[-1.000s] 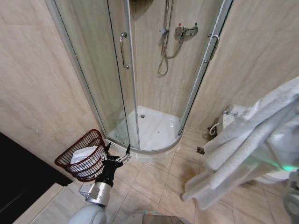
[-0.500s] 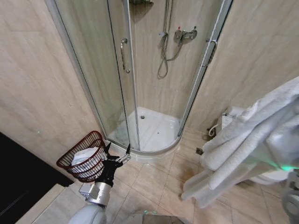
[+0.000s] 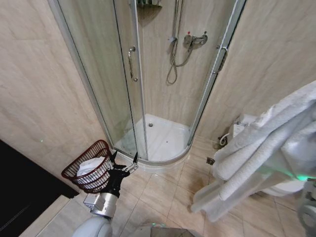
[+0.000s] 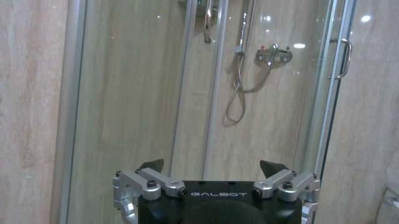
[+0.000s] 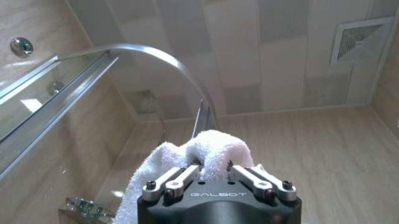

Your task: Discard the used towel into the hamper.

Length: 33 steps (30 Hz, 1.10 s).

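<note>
Right hand (image 5: 212, 173) clamped on the white towel (image 3: 261, 158), held high at 3 o'clock. Hamper (image 3: 90, 168) on the floor at 8 o'clock, apparently part full. Left hand (image 3: 123, 161) spread wide beside it. Risk: trailing folds drape over the rim or miss.

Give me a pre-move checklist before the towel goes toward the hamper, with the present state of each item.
1. Towel held: ok. The right gripper is shut on the white towel, a fold bunched between its fingers.
2. Hamper located: ok. The hamper stands on the floor by the shower enclosure, on the robot's left.
3. Hamper room: cannot tell. White cloth already lies inside.
4. Left gripper free: ok. It is open, beside the hamper's rim.
5. Towel over hamper: not ok. It hangs far to the right.
</note>
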Available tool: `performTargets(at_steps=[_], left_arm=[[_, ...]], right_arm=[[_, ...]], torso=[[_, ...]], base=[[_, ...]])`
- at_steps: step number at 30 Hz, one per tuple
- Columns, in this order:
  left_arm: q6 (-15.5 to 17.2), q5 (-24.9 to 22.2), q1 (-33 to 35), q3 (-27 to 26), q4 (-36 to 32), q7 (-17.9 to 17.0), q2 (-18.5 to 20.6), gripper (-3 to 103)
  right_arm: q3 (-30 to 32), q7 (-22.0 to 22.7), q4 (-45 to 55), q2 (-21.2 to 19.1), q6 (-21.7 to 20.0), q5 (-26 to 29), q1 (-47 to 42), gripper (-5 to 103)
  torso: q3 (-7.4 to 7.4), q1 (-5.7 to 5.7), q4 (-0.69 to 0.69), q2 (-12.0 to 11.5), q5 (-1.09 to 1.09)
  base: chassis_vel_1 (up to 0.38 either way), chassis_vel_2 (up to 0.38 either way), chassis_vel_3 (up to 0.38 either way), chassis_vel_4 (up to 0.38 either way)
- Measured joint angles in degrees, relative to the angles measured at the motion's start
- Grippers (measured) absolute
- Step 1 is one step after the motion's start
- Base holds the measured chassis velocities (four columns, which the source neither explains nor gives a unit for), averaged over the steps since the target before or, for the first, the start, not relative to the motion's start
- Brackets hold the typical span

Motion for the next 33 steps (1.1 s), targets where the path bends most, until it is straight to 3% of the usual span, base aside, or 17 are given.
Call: performTargets(at_steps=[33], left_arm=[[0.0,0.0,0.0,0.0,0.0,0.0,0.0,100]], right_arm=[[-0.84,-0.11,0.0,-0.65,1.91,0.85,0.11,10]], torso=[[4.68,3.6,-0.01,8.29,0.0]], base=[[0.0,0.0,0.0,0.0]])
